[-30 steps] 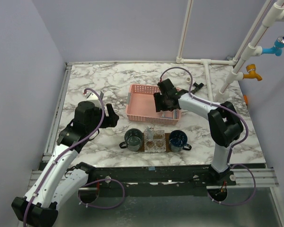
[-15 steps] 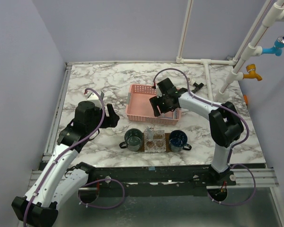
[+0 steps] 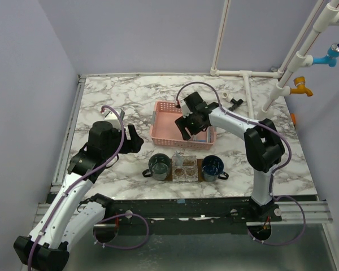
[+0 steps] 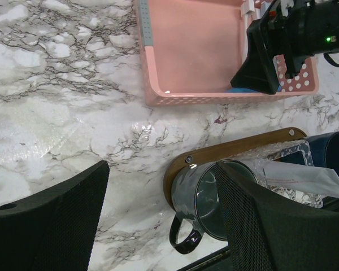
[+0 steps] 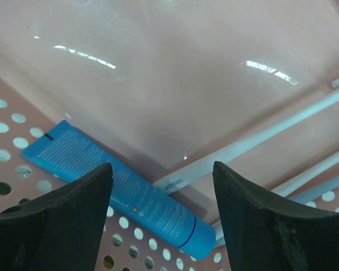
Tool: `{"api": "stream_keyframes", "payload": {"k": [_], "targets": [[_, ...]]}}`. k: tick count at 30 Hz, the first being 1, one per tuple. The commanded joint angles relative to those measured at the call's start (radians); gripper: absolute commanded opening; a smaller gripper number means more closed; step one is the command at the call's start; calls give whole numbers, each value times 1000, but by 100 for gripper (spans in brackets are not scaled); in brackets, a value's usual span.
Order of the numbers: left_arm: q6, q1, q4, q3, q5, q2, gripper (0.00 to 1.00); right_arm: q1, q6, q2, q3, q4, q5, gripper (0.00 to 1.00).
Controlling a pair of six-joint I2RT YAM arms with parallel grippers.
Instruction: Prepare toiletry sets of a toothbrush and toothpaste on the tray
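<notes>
Toothbrushes (image 5: 260, 135) lie in the pink basket (image 3: 165, 118), two thin white handles along the foot of one wall. The toothpaste (image 5: 118, 189), a blue tube with pale print, lies flat on the basket floor just beside them, one end close to the nearer handle. The right tool (image 5: 161, 166) hangs inside the basket above tube and handles, its jaws wide apart with nothing between them. The tray (image 4: 231, 148), a dark brown board, sits on the marble worktop (image 3: 113, 96) near the basket's front wall. A dark glass mug (image 4: 200, 195) stands on one end of it, with a clear plastic packet (image 4: 296, 172) next along and a blue cup (image 4: 333, 149) beyond. The left tool (image 4: 164, 169) hovers over the worktop beside the mug end of the tray, jaws wide and empty
</notes>
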Motion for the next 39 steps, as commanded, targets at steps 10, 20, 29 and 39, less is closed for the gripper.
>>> {"api": "stream_keyframes", "payload": {"k": [10, 20, 29, 39], "targets": [[14, -4, 13, 9, 19, -2, 76, 16, 4, 103, 47, -37, 84, 70], [14, -3, 13, 9, 11, 3, 76, 16, 56, 127, 95, 8, 101, 36], [14, -3, 10, 9, -1, 1, 76, 16, 110, 109, 141, 74, 152, 6], [14, -3, 10, 9, -2, -2, 76, 16, 114, 43, 227, -44, 233, 44]]}}
